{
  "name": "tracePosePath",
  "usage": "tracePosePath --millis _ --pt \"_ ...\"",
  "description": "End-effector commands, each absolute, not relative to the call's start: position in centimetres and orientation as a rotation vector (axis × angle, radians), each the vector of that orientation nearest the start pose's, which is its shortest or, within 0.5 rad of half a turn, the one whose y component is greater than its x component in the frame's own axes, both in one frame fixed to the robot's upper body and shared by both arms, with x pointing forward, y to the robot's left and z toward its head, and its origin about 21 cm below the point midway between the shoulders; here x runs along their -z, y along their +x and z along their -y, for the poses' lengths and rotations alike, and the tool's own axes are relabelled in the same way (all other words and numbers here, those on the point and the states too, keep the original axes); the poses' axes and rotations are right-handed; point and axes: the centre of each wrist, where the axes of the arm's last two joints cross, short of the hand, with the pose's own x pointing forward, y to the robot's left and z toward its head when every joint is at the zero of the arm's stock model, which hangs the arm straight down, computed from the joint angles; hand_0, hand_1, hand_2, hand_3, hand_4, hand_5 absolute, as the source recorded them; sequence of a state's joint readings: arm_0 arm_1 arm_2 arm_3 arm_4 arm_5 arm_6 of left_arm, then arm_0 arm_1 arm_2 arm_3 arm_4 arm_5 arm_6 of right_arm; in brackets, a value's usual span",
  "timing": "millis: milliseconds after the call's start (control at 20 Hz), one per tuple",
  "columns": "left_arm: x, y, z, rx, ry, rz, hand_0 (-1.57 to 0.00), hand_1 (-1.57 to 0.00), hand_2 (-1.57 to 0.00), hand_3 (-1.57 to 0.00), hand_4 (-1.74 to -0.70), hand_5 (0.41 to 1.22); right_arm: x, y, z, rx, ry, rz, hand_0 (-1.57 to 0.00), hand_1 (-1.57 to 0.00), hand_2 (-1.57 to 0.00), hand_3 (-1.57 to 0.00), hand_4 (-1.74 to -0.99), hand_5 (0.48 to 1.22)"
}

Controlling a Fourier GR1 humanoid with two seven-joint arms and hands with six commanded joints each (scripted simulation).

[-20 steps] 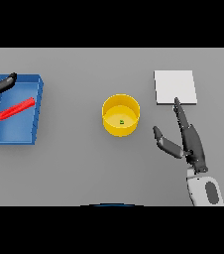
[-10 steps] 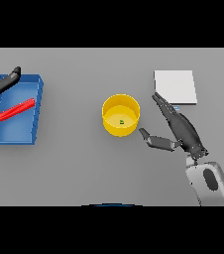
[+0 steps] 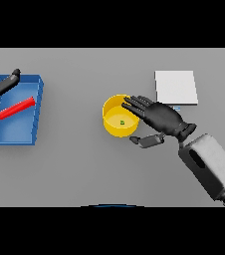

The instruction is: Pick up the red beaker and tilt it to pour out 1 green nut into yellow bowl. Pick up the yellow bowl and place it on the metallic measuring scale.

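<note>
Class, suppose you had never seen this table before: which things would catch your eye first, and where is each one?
The yellow bowl near the middle stands out, with a small green nut inside and the right hand reaching over its rim, fingers spread. At the left edge a blue tray holds the red beaker lying on its side, with the left hand at its far corner. A pale square scale sits right of the bowl.

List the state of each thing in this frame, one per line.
Red beaker: lying on its side in the blue tray.
Yellow bowl: upright on the table, green nut inside.
Measuring scale: bare.
Right hand: open, fingers over the bowl's rim.
Left hand: open, at the tray's far corner.
</note>
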State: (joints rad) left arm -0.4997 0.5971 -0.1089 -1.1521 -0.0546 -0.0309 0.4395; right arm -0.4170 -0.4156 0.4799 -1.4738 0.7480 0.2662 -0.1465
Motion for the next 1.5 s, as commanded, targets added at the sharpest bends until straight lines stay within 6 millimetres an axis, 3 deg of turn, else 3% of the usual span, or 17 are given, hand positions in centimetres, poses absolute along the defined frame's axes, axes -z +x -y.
tracePosePath --millis 0,250,500,800,950,1050,1100,1150,1200,1250,1300,1400,1450 --pt "-10.1 36.0 -33.8 0.451 0.571 1.14 0.0 0.0 0.0 0.0 -0.8 0.691 -6.5 31.5 17.8 -1.698 -0.405 1.58 0.0 0.0 0.0 0.0 -1.161 0.643" --pt "-10.3 36.0 -33.9 0.444 0.569 1.129 0.0 0.0 0.0 0.0 -0.81 0.696 -5.9 33.9 16.5 -1.883 -0.367 1.489 0.0 0.0 0.0 0.0 -1.157 0.644" --pt "-10.3 36.3 -33.9 0.449 0.575 1.132 0.0 0.0 0.0 0.0 -0.81 0.7 -5.5 34.6 14.2 -2.037 -0.321 1.37 0.0 0.0 0.0 0.0 -1.162 0.667" --pt "-10.1 36.2 -34.6 0.459 0.573 1.129 0.0 0.0 0.0 0.0 -0.8 0.703 -4.9 35.5 12.9 -2.114 -0.323 1.263 0.0 0.0 0.0 0.0 -1.184 0.676" --pt "-10.6 36.2 -34.5 0.468 0.582 1.13 0.0 0.0 0.0 0.0 -0.79 0.711 -4.4 35.9 12.9 -2.112 -0.325 1.223 0.0 0.0 0.0 -0.02 -1.195 0.708" --pt "-10.3 36.0 -34.1 0.473 0.573 1.137 0.0 0.0 0.0 0.0 -0.79 0.714 -4.3 36.1 12.3 -2.11 -0.34 1.211 0.0 -0.01 -0.04 -0.08 -1.234 0.77" --pt "-10.2 36.1 -34.1 0.467 0.575 1.129 0.0 0.0 0.0 0.0 -0.79 0.712 -4.3 36.0 12.3 -2.115 -0.332 1.219 -0.05 -0.06 -0.09 -0.13 -1.261 0.809" --pt "-10.1 36.1 -34.2 0.466 0.576 1.13 0.0 0.0 0.0 0.0 -0.79 0.711 -4.7 36.0 12.3 -2.121 -0.318 1.231 -0.19 -0.18 -0.19 -0.21 -1.309 0.891" --pt "-10.3 36.3 -34.2 0.469 0.581 1.132 0.0 0.0 0.0 0.0 -0.79 0.71 -4.3 36.0 12.6 -2.122 -0.318 1.236 -0.45 -0.41 -0.35 -0.32 -1.363 0.957" --pt "-10.2 36.3 -34.1 0.472 0.58 1.135 0.0 0.0 0.0 0.0 -0.79 0.71 -4.2 35.9 12.6 -2.121 -0.31 1.233 -0.68 -0.64 -0.59 -0.57 -1.435 1.01" --pt "-10.1 36.2 -34.3 0.47 0.58 1.136 0.0 0.0 0.0 0.0 -0.79 0.71 -4.2 35.9 12.7 -2.123 -0.297 1.251 -0.86 -0.83 -0.79 -0.68 -1.492 1.052" --pt "-10.4 36.2 -34.7 0.468 0.59 1.131 0.0 0.0 0.0 0.0 -0.79 0.707 -4.7 36.0 12.6 -2.141 -0.287 1.246 -1.11 -1.09 -1.07 -0.88 -1.578 1.113" --pt "-10.6 36.2 -34.7 0.471 0.586 1.136 0.0 0.0 0.0 0.0 -0.79 0.709 -4.7 36.0 13.1 -2.144 -0.269 1.244 -1.21 -1.19 -1.13 -0.97 -1.611 1.135"
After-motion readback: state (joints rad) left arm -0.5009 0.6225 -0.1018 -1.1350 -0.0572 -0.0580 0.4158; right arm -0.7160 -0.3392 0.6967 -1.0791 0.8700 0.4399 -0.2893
